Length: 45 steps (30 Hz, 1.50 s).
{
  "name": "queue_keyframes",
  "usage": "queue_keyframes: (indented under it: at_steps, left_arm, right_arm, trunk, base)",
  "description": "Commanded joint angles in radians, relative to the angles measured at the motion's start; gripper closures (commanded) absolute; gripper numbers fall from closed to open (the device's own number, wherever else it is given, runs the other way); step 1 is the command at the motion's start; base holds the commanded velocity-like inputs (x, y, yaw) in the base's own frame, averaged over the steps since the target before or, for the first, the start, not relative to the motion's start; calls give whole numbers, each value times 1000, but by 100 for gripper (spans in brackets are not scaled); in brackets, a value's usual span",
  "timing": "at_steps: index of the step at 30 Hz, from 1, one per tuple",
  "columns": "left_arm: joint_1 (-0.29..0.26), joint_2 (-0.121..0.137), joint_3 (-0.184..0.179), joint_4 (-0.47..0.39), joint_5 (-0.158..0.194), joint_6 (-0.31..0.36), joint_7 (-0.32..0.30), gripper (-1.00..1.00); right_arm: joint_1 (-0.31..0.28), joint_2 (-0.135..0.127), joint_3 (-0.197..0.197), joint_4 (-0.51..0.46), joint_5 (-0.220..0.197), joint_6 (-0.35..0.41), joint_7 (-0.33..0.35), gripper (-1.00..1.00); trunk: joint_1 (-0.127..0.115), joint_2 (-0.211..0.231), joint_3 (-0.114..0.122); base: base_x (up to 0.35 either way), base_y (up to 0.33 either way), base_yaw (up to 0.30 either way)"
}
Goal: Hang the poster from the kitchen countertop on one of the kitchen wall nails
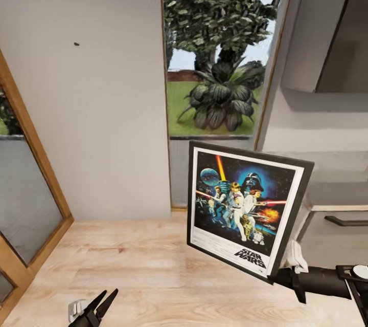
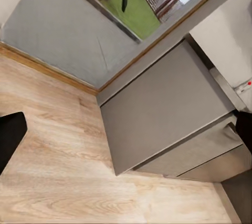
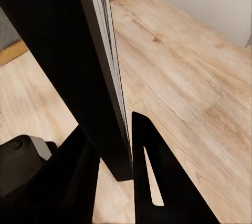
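Home kitchen: grey cabinets, wood floor, garden window.

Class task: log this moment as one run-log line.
phase: carrying | right end effector: shut on poster | left end effector: open | nail: bare

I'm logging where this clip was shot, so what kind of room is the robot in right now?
Probably a home kitchen corner: grey cabinets stand on a light wood floor beside a tall window looking onto garden plants. The right gripper holds a framed poster near a plain wall with a nail.
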Motion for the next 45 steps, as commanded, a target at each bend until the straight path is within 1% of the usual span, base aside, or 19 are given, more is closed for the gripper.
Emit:
queue_keyframes:
  at_steps: [1,3,9,17,26,37,45]
  left_arm:
    - [-1,0,8,1,-7,-5,-2,-100]
    - [-1,0,8,1,-7,-5,-2,-100]
    - [-1,0,8,1,-7,-6,-3,-100]
    - [-1,0,8,1,-7,-7,-4,-100]
    - [-1,0,8,1,-7,-7,-4,-100]
    - [-1,0,8,1,-7,-7,-4,-100]
    - [-1,0,8,1,-7,-7,-4,-100]
  right_arm:
    - [-1,2,-2,-2,5,12,6,100]
    - [-1,8,-2,-2,6,11,6,100]
    - [-1,10,-2,-2,6,11,6,100]
    - [-1,10,-1,-2,6,11,6,100]
    - [-1,11,-2,-2,6,11,6,100]
    - [-1,11,-3,-2,6,12,6,100]
    - [-1,11,-3,-2,6,12,6,100]
  trunk:
    - [1,-2,-2]
    - [1,-2,-2]
    - [1,-2,-2]
    - [1,-2,-2]
    - [1,-2,-2]
    - [1,-2,-2]
    - [1,-2,-2]
  base:
    - [245,274,260]
    - [210,291,277]
    - [129,253,286]
    - [13,68,289]
    - [1,267,276]
    - [20,342,25]
    - [125,343,1]
